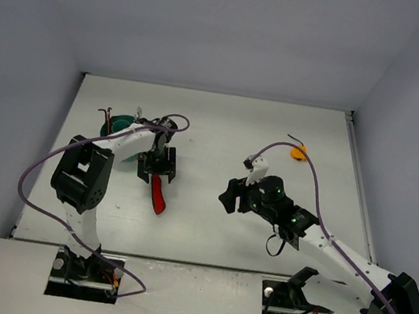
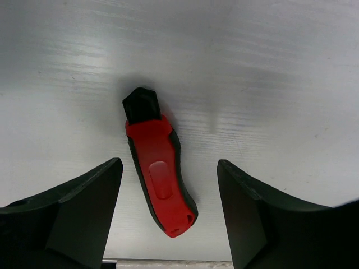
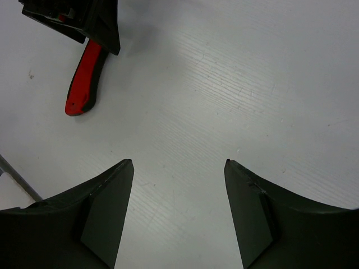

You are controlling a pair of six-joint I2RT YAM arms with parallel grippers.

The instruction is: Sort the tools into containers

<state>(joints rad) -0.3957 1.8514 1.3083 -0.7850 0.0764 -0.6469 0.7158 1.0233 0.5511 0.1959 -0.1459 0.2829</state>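
The red-and-black folding knife (image 1: pixel 158 195) (image 2: pixel 160 171) (image 3: pixel 84 81) lies flat on the white table. My left gripper (image 1: pixel 157 167) (image 2: pixel 169 163) hovers over its front end, open. The knife's front part lies between the two fingers and touches neither. The teal tub (image 1: pixel 124 123) stands behind the left arm, mostly hidden by it. A dark bent hex key (image 1: pixel 107 116) sticks up at the tub's left. A round orange object with a black strap lies at the back right. My right gripper (image 1: pixel 231 196) (image 3: pixel 178 161) stands open over bare table, holding nothing.
The left gripper's black body (image 3: pixel 84 22) shows at the top left of the right wrist view. Grey walls close in the table on three sides. Purple cables loop beside both arms (image 1: pixel 34 170). The table's near edge (image 3: pixel 17 179) runs by the arm bases.
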